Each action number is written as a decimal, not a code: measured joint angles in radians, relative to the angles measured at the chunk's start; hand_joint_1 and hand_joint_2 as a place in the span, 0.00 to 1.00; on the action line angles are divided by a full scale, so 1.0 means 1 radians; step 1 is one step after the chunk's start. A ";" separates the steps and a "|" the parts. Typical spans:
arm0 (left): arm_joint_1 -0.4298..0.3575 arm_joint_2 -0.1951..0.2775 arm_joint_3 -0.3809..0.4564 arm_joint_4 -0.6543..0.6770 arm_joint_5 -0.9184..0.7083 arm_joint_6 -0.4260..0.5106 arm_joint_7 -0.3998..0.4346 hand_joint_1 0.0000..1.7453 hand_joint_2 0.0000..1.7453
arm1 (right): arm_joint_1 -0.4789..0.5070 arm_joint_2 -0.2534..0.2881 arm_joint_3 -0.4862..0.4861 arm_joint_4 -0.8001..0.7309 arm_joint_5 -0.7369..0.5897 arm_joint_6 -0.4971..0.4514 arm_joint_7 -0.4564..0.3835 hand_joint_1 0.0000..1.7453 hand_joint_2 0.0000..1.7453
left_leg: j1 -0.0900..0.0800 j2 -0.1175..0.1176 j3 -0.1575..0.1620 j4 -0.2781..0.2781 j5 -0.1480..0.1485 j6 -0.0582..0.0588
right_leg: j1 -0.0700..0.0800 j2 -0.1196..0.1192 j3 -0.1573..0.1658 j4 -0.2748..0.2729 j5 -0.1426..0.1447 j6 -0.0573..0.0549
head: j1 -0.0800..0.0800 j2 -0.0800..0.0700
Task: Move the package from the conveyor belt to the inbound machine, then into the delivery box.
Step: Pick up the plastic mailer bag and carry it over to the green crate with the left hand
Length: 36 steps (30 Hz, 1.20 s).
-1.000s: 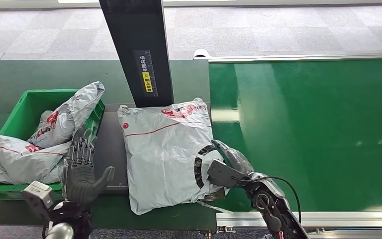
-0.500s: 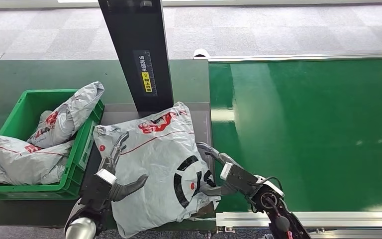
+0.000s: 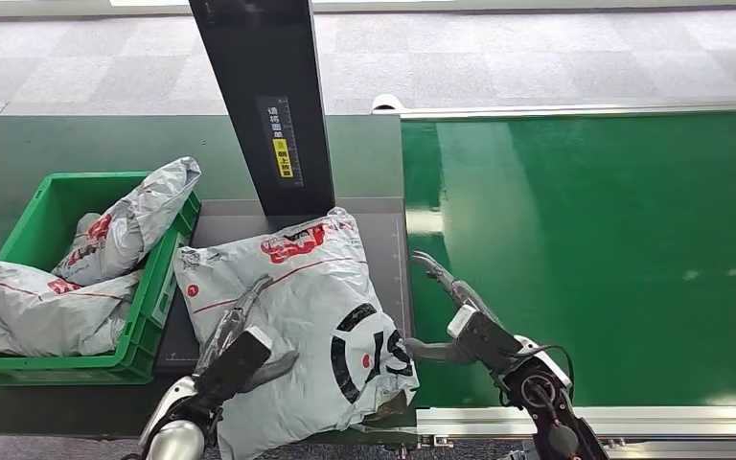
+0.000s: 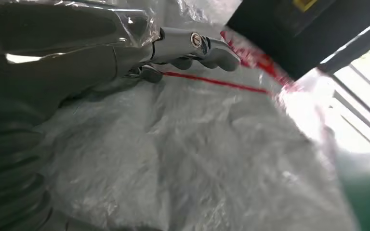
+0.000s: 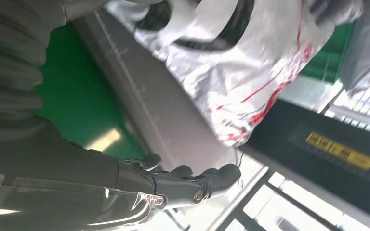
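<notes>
1. Resting my left hand (image 3: 235, 350) flat on the package (image 3: 297, 316), I keep the fingers (image 4: 192, 45) stretched along its grey film, pointing toward 1 o'clock; nothing is grasped.
2. My right hand (image 3: 455, 321) is released, fingers spread toward 11 o'clock, thumb touching the package's edge at 3 o'clock near its black ring mark.
3. The package lies crumpled on the grey machine plate (image 3: 388, 240), its near corner hanging over the plate's front edge.
4. At 12 o'clock from it stands the black post (image 3: 264, 96) with a yellow label.
5. At 9 o'clock sits the green box (image 3: 43, 196), holding other grey bags (image 3: 125, 230).
6. At 3 o'clock runs the green belt (image 3: 594, 249).
</notes>
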 joint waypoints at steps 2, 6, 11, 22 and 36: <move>-0.005 0.002 -0.009 0.024 -0.096 0.021 0.080 0.00 1.00 | 0.002 0.005 -0.013 -0.007 0.007 -0.019 0.012 0.00 1.00 | 0.000 0.000 0.000 0.000 0.000 0.000 | 0.000 0.000 0.000 0.000 0.000 0.000 | 0.000 0.000; -0.023 0.000 -0.015 0.062 -0.254 0.029 0.215 0.00 1.00 | 0.006 0.017 -0.030 -0.025 0.022 -0.026 0.031 0.00 1.00 | 0.000 0.000 0.001 0.000 0.000 0.000 | 0.000 0.000 0.002 0.000 0.000 0.000 | 0.000 0.000; -0.060 -0.010 -0.022 0.112 -0.366 -0.054 0.285 0.34 1.00 | 0.008 0.031 -0.035 -0.029 0.038 -0.026 0.035 0.00 1.00 | 0.000 -0.004 0.009 -0.001 -0.002 0.000 | 0.000 -0.004 0.013 0.000 -0.003 0.000 | 0.000 0.000; -0.064 -0.021 -0.013 0.146 -0.312 0.024 0.195 0.99 1.00 | 0.050 0.037 -0.060 -0.068 0.041 -0.034 0.044 0.00 1.00 | 0.000 -0.008 0.017 -0.001 0.000 0.000 | 0.000 -0.007 0.020 -0.001 -0.002 0.000 | 0.000 0.000; -0.032 -0.026 0.002 0.110 -0.177 0.207 0.009 1.00 1.00 | 0.067 0.030 -0.073 -0.085 0.034 -0.035 0.052 0.00 1.00 | 0.000 -0.007 0.008 0.000 0.000 0.000 | 0.000 -0.006 0.010 0.000 -0.002 0.000 | 0.000 0.000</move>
